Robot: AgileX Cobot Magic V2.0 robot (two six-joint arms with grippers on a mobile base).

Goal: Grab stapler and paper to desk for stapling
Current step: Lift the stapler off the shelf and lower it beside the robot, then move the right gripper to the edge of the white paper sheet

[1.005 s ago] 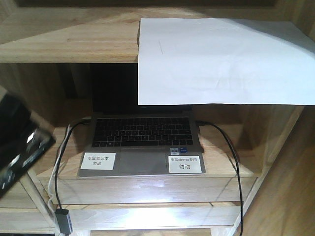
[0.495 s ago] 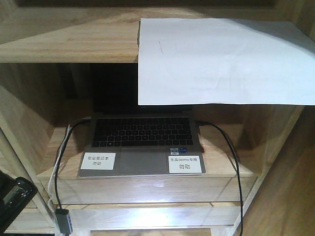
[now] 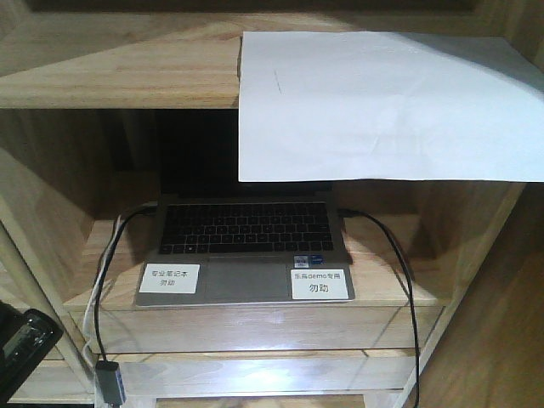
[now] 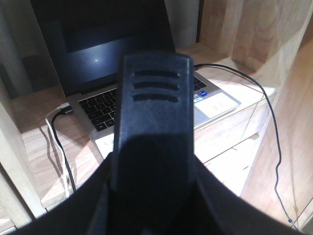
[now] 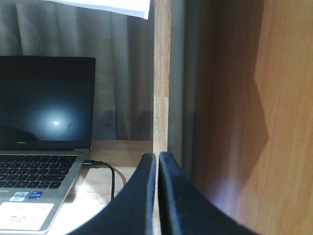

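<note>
I see the paper lying on the top shelf of a pale wooden unit. Its front part hangs over the shelf edge and covers the upper part of the open laptop in the bay below. The laptop sits on the lower board with its screen dark, and two white labels are stuck to its palm rest either side of the trackpad. A black cable runs from its right side down over the board's front. In the front view a black piece of the left arm pokes into the bottom-left corner. In the left wrist view, the left gripper is clamped on a broad black body with three grooves near its rounded end, which I take for the stapler. Dark fingers flank its base on both sides, and the laptop lies beyond. In the right wrist view, the right gripper has its two slim fingers pressed together with nothing between them. Its tips line up with the unit's wooden upright, to the right of the laptop, and a corner of the paper shows at the top of the frame.
</note>
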